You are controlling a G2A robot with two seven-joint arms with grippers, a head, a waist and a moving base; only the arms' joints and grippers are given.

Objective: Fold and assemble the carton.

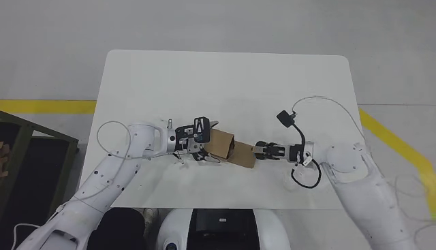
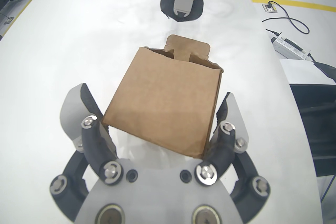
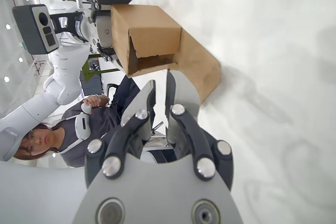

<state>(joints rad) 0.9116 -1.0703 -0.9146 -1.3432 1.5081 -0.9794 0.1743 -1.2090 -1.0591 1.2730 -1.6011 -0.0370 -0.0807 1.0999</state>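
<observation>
Right wrist view reveals the carton (image 3: 147, 33) open-ended; left end effector (image 2: 156, 99) is open around it, right end effector (image 3: 160, 80) closed.

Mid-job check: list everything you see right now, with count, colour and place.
carton: one, brown, mid-table between both claws, one end open with a flap out.
table: one, white, under the carton.
power adapter: one, grey and black, on the floor beside the table.
floor tape: two stretches, yellow, on the floor either side of the table.
left claw: one, grey and black, open around the carton's closed end.
right claw: one, grey and black, shut, at the carton's open end.
</observation>
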